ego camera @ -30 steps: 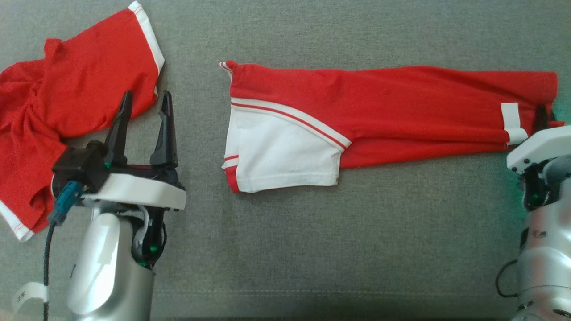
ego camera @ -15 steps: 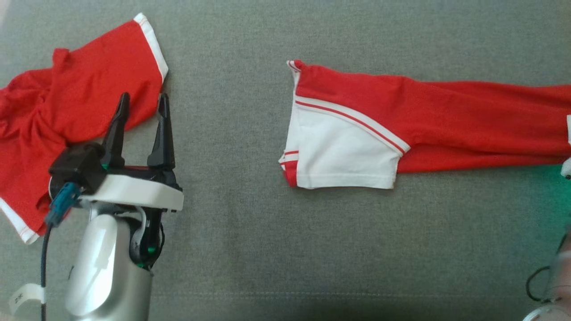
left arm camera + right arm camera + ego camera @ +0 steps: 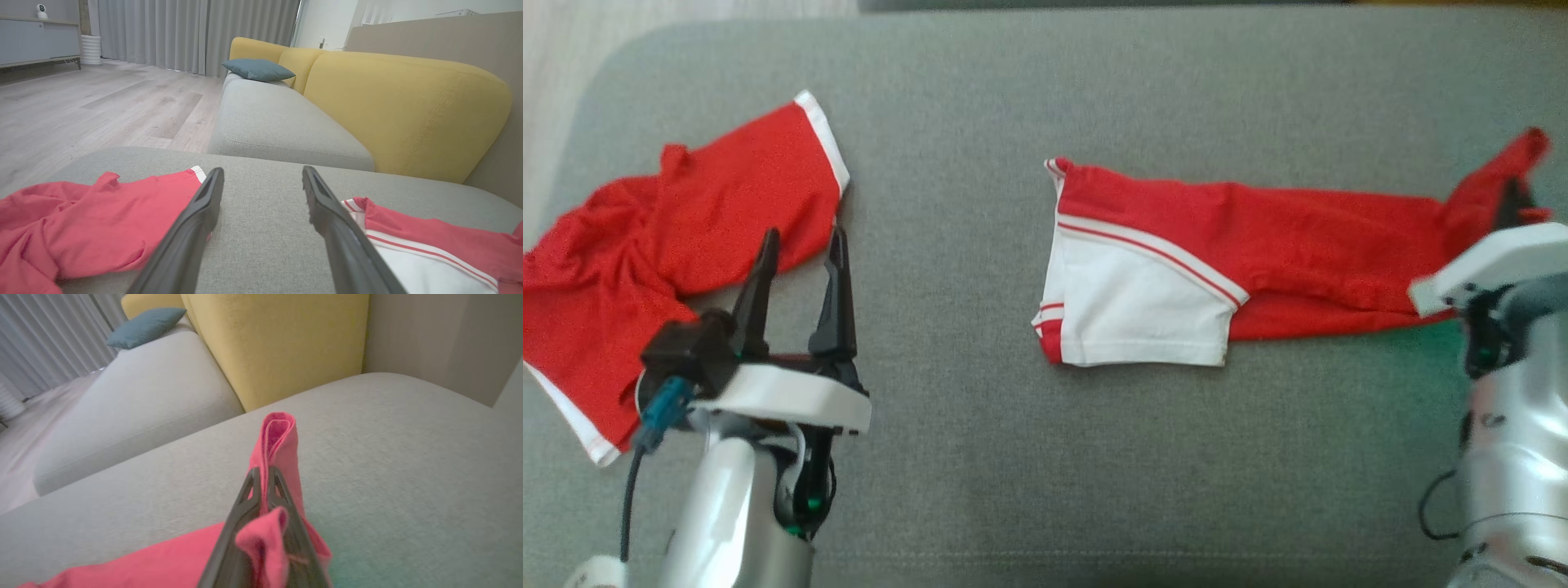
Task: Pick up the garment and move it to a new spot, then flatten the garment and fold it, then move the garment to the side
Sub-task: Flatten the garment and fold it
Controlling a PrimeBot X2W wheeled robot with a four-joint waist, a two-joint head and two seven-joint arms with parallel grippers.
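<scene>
One garment (image 3: 1298, 237) end pinched up by the right arm (image 3: 1507, 457), jaws closed

**Silver arms, white collars, dark fingers**

The left forearm (image 3: 727, 506) and the right forearm (image 3: 1511, 457) are smooth silver cylinders, each capped by a flat white wrist plate (image 3: 784, 396). The left gripper (image 3: 803, 237) has two long, dark, tapering fingers (image 3: 192, 237) set on a black housing (image 3: 686, 347). A blue connector (image 3: 663, 407) at its side feeds a black cable (image 3: 627, 506). Small green lights (image 3: 805, 498) glow in the dark joint below. The right gripper (image 3: 261, 471) has triangular cut-outs near its tips, and a thin black wire (image 3: 1429, 510) loops beside its forearm.
</scene>
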